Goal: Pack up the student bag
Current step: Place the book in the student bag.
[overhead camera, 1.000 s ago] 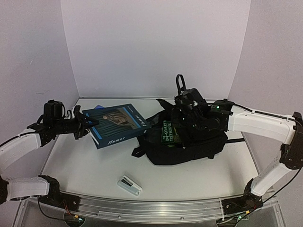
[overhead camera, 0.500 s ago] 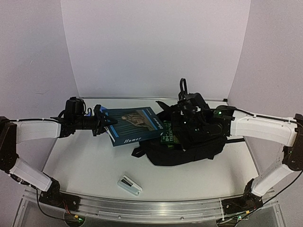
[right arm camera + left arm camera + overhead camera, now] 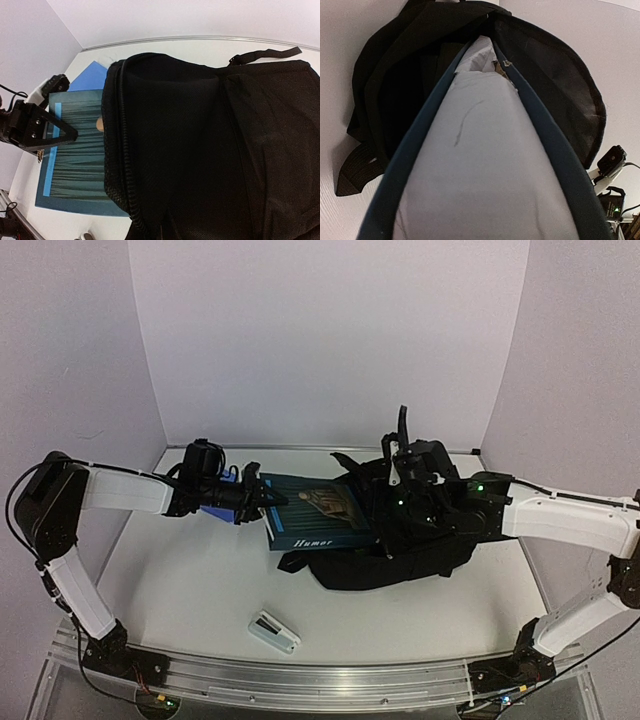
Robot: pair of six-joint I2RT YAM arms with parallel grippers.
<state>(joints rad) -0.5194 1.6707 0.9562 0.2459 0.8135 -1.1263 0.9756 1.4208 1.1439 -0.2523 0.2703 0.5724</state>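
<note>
On a white bench (image 3: pixel 170 580) walled in pale lilac, the left pincer (image 3: pixel 262 498) pinches the left edge of a dark blue book (image 3: pixel 322 512), holding it off the bench with its far end in the open mouth of the student bag (image 3: pixel 420 545). The right pincer (image 3: pixel 405 462) is pressed together on the bag's raised top fabric. The bag lies right of the bench's middle, nearer the back edge, and a small white object (image 3: pixel 273 630) lies near the front edge.

We find the far end of the dark blue hardcover book (image 3: pixel 318 512) hidden inside the mouth of the black fabric backpack (image 3: pixel 420 550). In the left wrist view, the bottom edge cuts off the book's near end. The small white object (image 3: pixel 273 631) is too small to identify.
</note>
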